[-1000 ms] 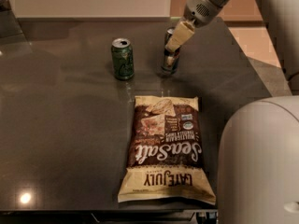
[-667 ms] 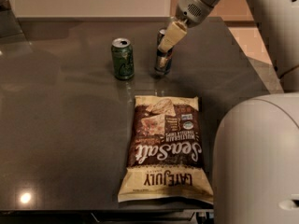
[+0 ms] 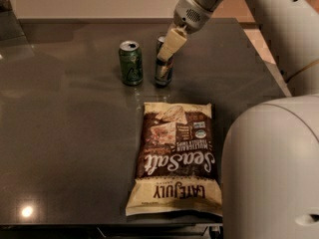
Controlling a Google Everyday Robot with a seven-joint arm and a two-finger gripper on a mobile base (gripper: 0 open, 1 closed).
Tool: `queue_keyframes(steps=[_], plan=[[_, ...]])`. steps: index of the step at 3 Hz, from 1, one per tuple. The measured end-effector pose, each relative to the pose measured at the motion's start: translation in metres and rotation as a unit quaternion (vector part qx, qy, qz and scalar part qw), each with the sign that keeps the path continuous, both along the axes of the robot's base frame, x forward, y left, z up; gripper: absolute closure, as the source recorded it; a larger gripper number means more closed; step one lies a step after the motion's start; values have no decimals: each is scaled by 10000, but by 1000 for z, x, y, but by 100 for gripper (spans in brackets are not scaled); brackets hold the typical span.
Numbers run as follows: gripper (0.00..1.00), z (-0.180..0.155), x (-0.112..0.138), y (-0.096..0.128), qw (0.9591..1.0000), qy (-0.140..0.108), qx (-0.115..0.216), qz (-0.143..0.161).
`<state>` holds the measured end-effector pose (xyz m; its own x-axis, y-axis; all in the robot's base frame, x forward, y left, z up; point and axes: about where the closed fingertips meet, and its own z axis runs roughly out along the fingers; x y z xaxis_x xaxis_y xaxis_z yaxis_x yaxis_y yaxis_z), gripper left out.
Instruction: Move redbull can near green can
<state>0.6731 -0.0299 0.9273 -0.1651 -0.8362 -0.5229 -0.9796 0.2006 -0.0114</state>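
A dark, glossy desk (image 3: 70, 133) fills the camera view, seen from above its near edge. A green can (image 3: 130, 63) stands upright toward the far edge, a little left of the middle, its silver top facing up. Just to its right stands the redbull can (image 3: 163, 73), slim and upright on the desk. The two cans are close together but not touching, with a narrow gap of desk between them.

The robot's arm (image 3: 199, 4) reaches down from the far right corner. Its gripper (image 3: 166, 54) is at the upper part of the redbull can and grasps it. One pale finger (image 3: 169, 44) slants across the front of the can and hides most of its top half. Only the can's lower body shows clearly below the finger.

Nearer the viewer, a large brown and cream chip bag (image 3: 175, 158) lies flat. It runs from below the cans to the near edge, with its printing upside down. A rounded white part of the robot's body (image 3: 271, 168) covers the near right corner of the desk.
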Motion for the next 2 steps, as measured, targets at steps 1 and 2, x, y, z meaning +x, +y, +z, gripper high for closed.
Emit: queue_keyframes(steps=[1, 2], plan=[[85, -4, -3, 10, 9999, 8, -53, 115], [62, -6, -6, 18, 9998, 7, -83, 199]])
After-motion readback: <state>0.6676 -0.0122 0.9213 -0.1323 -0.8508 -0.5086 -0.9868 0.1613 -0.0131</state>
